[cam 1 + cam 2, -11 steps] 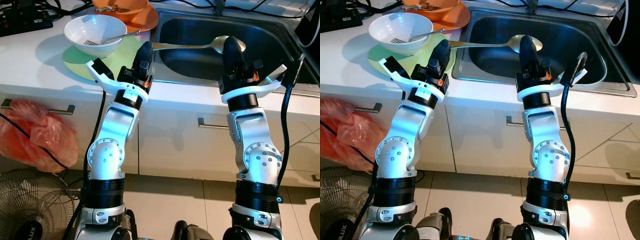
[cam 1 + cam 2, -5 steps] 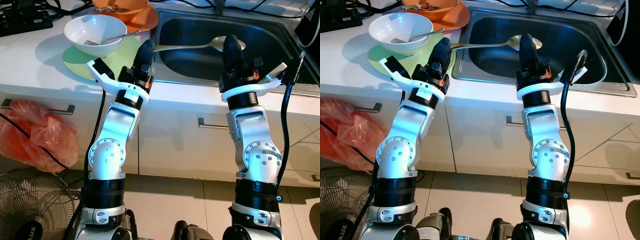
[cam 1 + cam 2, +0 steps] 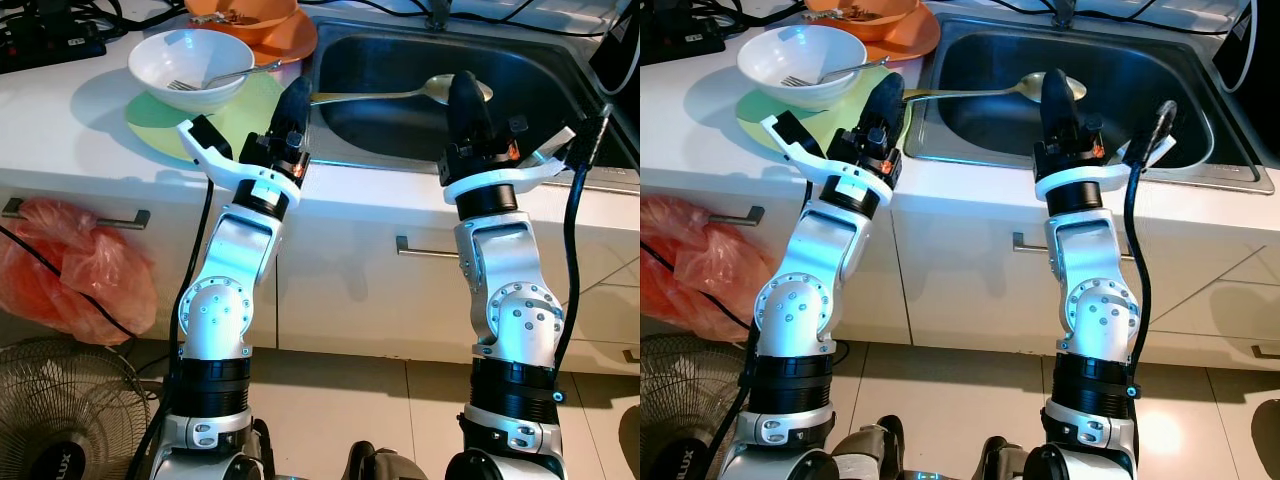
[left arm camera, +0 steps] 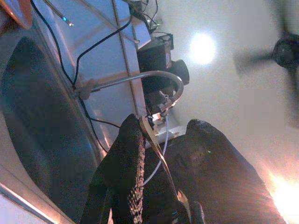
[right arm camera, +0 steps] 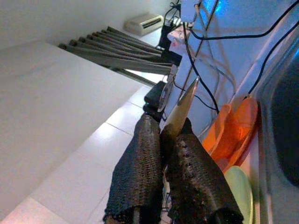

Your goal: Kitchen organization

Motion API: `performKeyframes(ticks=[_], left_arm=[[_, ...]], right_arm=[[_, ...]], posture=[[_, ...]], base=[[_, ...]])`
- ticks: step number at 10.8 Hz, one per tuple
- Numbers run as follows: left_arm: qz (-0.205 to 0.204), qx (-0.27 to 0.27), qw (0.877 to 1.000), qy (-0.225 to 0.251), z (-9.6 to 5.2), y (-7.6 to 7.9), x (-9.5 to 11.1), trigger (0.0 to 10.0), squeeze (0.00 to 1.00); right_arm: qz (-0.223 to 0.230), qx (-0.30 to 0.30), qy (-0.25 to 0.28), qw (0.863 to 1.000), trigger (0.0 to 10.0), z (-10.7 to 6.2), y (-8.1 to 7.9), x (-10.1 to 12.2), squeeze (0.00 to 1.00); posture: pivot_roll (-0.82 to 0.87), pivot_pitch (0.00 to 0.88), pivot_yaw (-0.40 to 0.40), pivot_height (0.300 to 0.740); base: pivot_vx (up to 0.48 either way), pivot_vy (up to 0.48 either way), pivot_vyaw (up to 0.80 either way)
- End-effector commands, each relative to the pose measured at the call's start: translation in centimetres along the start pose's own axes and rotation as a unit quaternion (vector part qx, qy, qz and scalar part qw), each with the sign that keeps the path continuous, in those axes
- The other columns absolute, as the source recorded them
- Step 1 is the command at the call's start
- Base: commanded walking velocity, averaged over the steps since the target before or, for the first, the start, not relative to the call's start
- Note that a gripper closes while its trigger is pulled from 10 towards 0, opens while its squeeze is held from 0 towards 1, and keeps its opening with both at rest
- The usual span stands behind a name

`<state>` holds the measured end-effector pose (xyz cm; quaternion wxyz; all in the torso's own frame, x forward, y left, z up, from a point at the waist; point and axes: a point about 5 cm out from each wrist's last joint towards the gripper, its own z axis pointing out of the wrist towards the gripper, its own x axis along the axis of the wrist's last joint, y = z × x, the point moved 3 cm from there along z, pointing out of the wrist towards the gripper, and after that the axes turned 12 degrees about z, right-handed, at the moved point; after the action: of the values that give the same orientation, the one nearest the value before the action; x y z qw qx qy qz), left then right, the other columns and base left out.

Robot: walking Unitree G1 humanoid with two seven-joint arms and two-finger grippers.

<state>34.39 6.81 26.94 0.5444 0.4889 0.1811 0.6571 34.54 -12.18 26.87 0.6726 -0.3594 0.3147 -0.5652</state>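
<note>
The left gripper [image 3: 295,97] pinches the handle end of a long metal spoon [image 3: 400,94], and the right gripper [image 3: 461,88] is clenched on the same spoon by its bowl, so the spoon hangs level above the steel sink [image 3: 560,75], spanning its front half. The bowl's middle is hidden behind the right fingers [image 5: 140,158]. The sink is set in a white counter [image 3: 60,130]; left of it lie a pale green plate [image 3: 240,110], a white bowl [image 3: 190,65] holding a fork [image 3: 215,79], and orange dishes [image 3: 250,22] cut off by the frame. White cabinets [image 3: 350,290] stand on a tiled floor [image 3: 380,410], with a red bag [image 3: 70,265] and a fan [image 3: 60,420] partly out of frame.
</note>
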Motion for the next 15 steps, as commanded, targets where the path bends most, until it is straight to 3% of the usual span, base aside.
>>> performKeyframes(ticks=[1, 3, 9, 15], left_arm=[[-0.053, -0.030, 0.998, -0.004, 0.5, 2.2, -2.0, 10.0, 0.00], [-0.053, -0.032, 0.998, -0.007, 0.5, 2.3, -2.1, 10.0, 0.00], [-0.042, -0.039, 0.998, -0.011, 0.4, 2.7, -2.3, 10.0, 0.00], [-0.013, -0.041, 0.999, -0.013, 0.5, 2.7, -2.4, 10.0, 0.00]], right_arm=[[0.035, -0.003, 0.019, 0.999, 10.0, 0.4, 0.0, -0.1, 0.00], [0.079, -0.006, 0.041, 0.996, 10.0, 0.3, 0.2, 0.6, 0.00], [0.084, -0.007, 0.058, 0.995, 10.0, 0.4, 0.2, 1.2, 0.00], [-0.026, -0.009, 0.106, 0.994, 10.0, 1.2, -0.5, 3.2, 0.00]], posture=[[0.09, 0.169, -0.062, 0.740], [0.09, 0.169, -0.060, 0.740], [0.10, 0.163, -0.062, 0.740], [0.10, 0.158, -0.061, 0.740]], base=[[0.000, 0.000, 0.00], [0.000, 0.000, 0.00], [0.000, 0.000, 0.00], [0.000, 0.000, 0.00]])
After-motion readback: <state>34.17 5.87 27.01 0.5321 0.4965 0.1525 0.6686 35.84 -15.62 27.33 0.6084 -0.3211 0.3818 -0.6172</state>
